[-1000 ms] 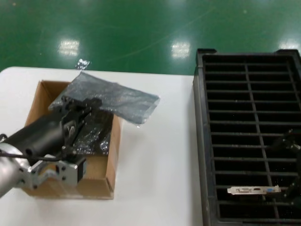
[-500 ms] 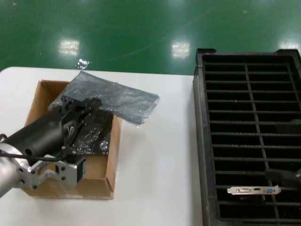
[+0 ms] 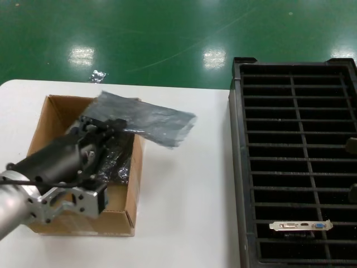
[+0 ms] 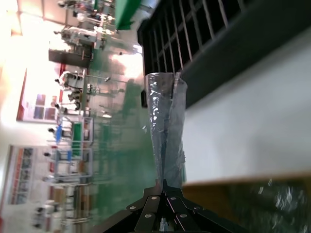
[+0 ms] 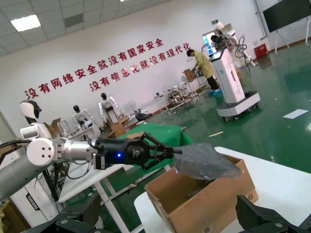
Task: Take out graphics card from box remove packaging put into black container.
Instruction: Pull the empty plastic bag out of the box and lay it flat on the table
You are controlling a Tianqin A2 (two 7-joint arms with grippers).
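Left pincer [image 3: 107, 127] clamps one crinkled translucent packaging [image 3: 146, 118] above one cardboard box [image 3: 129, 192]; one graphics card [image 3: 301, 226] sits slotted in one slatted black container [image 3: 239, 167].

A white table [image 3: 184, 184] stood on the green floor, and it carried two things. A brown cardboard box [image 3: 129, 209] sat on its left part, and a large black slotted container [image 3: 239, 167] rested along the right side, well apart from the box, with bare white tabletop between them.
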